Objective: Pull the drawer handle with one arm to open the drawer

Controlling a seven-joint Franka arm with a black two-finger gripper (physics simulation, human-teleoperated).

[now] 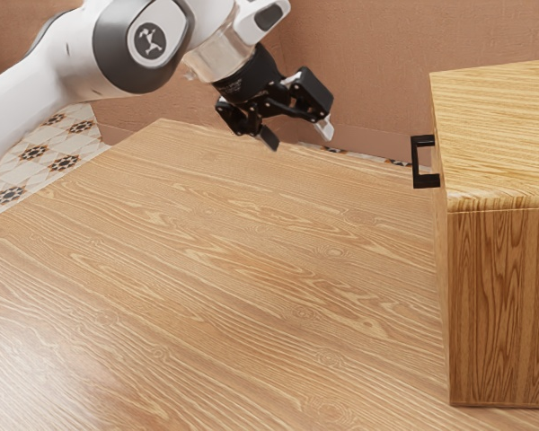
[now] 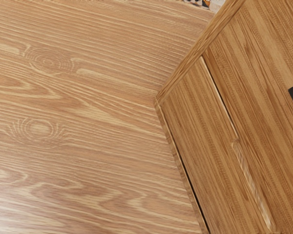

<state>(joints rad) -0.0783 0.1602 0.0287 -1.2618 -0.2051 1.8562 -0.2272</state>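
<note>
A wood-grain tabletop [image 1: 207,269] spreads across the scene, and a matching wooden cabinet [image 1: 499,180] stands on it at the exterior view's right. The wrist view looks down on the cabinet's front panels [image 2: 219,146] where they meet the tabletop. The white arm [image 1: 90,54] reaches in from the upper left and carries the black end effector [image 1: 298,135] in the air above the tabletop, its fingers spread apart and holding nothing. The drawer handle [image 1: 422,162] – a small black bracket – juts from the cabinet's face near its top edge, well apart from the end effector and to the exterior view's right of it.
</note>
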